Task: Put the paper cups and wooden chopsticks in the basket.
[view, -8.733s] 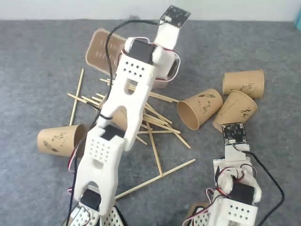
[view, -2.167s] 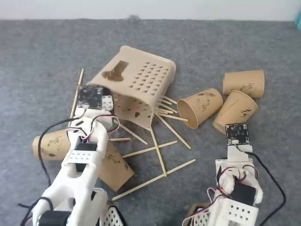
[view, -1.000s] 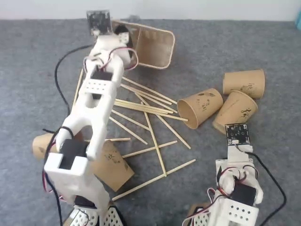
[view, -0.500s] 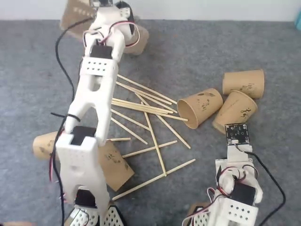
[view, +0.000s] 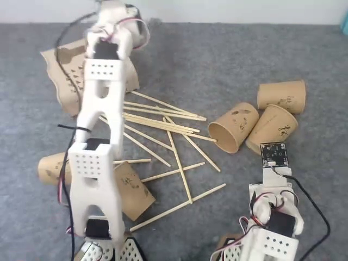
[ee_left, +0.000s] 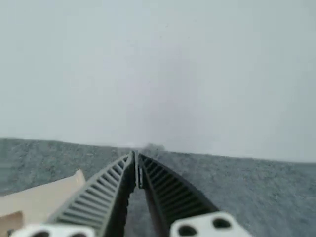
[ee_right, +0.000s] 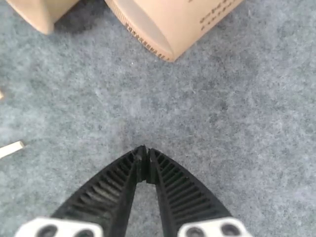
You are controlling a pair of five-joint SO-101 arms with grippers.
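Gripper on left arm (ee_left: 135, 157) closed, empty, basket (view: 60, 76) seemingly beside it, right gripper (ee_right: 144, 151) closed

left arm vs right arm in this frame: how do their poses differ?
Reach: the left arm is stretched out to the far edge of the table; the right arm is folded close to its base.
Aim: the left gripper, beside the basket, faces the back wall; the right gripper points down at the table, short of a paper cup lying on its side.
Shared: both grippers are shut, holding nothing.
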